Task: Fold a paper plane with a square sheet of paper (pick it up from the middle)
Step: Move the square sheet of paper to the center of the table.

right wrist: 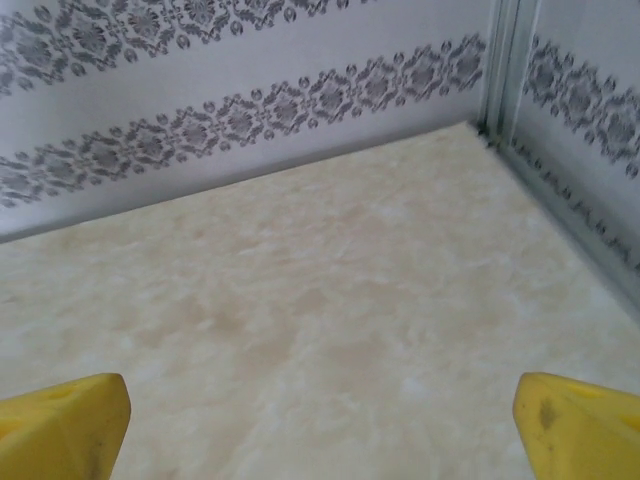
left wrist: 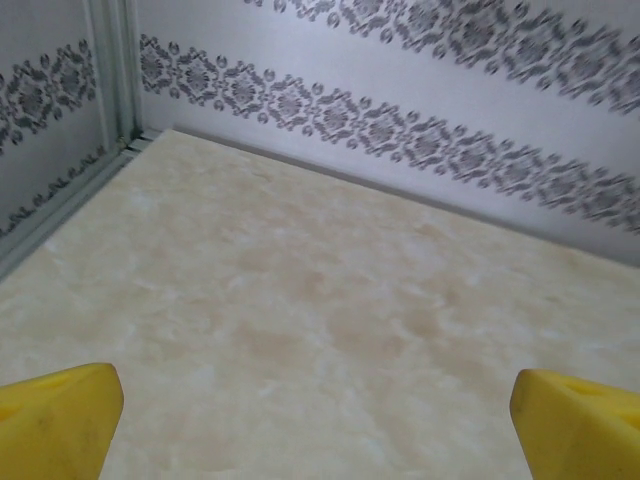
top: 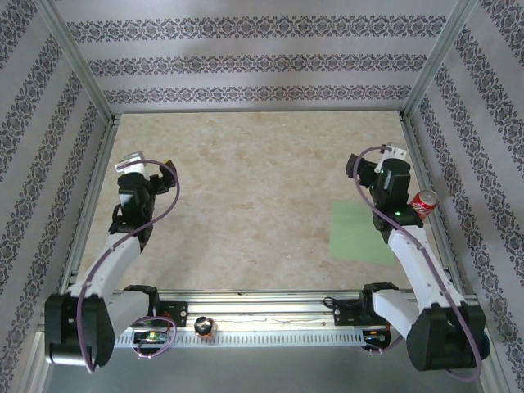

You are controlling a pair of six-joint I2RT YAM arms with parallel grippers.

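Note:
The square sheet of paper (top: 359,231) is pale green and lies flat and unfolded on the beige table, right of centre. Its right edge is hidden under my right arm. My right gripper (top: 372,160) hovers beyond the sheet's far edge, open and holding nothing. In the right wrist view, its yellow fingertips (right wrist: 62,420) stand wide apart over bare table. My left gripper (top: 152,165) is far to the left of the sheet and also open. The left wrist view shows its yellow fingertips (left wrist: 58,418) spread wide with nothing between them.
A red soda can (top: 424,204) stands by the right rail, beside my right arm. A small dark round object (top: 203,327) sits on the front rail between the arm bases. Patterned walls (top: 246,65) and metal frame posts (top: 426,78) close in the table.

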